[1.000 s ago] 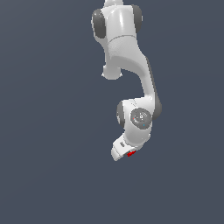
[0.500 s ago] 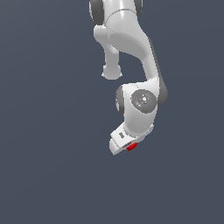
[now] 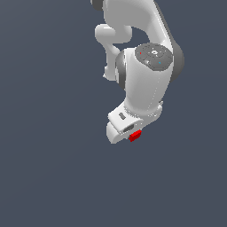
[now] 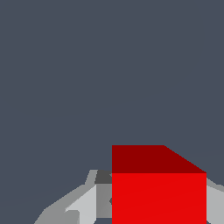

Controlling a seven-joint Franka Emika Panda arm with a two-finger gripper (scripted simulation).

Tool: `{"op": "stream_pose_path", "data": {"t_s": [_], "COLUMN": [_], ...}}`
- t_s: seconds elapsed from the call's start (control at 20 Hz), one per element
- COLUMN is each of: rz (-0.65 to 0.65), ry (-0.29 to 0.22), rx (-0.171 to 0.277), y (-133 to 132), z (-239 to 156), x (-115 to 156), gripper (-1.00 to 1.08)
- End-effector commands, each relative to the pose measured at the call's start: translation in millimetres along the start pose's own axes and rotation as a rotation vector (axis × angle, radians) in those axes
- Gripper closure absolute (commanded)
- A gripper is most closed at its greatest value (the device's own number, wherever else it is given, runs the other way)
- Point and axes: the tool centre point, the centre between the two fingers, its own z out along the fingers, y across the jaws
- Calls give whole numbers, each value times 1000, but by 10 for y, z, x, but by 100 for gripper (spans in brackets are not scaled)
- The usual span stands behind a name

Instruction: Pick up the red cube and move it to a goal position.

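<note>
both pictures are flat simulator renders, sharp from edge to edge, with no blur, grain or bending at the borders. the backdrop is one even slate grey with no cast shadows on it. light seems to fall from above: the white arm [image 3: 146, 84] is bright on its upper faces and greyer underneath, with soft shading and no harsh glare. in the wrist view the red cube [image 4: 158, 192] has one bright face and one darker face, with jagged, stair-stepped edges.

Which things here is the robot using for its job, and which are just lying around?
For the job:
- red cube, held between the fingers
- gripper

Just lying around:
- nothing else shows, only plain grey background
</note>
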Motion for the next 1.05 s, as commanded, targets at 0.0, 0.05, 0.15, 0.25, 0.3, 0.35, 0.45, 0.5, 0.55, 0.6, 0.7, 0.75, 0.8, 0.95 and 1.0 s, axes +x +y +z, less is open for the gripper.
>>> {"op": "stream_pose_path", "data": {"t_s": [0.0, 0.05, 0.15, 0.25, 0.3, 0.35, 0.45, 0.5, 0.55, 0.6, 0.7, 0.75, 0.8, 0.95, 1.0], "rz": [0, 0, 0, 0, 0, 0, 0, 0, 0, 0, 0, 0, 0, 0, 0], "ry": [0, 0, 0, 0, 0, 0, 0, 0, 0, 0, 0, 0, 0, 0, 0], "rx": [0, 0, 1, 1, 1, 1, 1, 1, 1, 1, 1, 1, 1, 1, 1], "y": [20, 29, 47, 64, 72, 79, 91, 101, 106, 111, 118, 121, 124, 128, 128], "z": [-287, -396, -607, -792, -873, -947, -1073, -1127, -1174, -1215, -1280, -1304, -1324, -1356, -1358], "x": [-20, -25, -35, -42, -44, -46, -48, -50, -50, -50, -49, -48, -48, -47, -47], "gripper": [108, 108, 108, 108, 108, 108, 108, 108, 108, 108, 108, 108, 108, 108, 108]}}
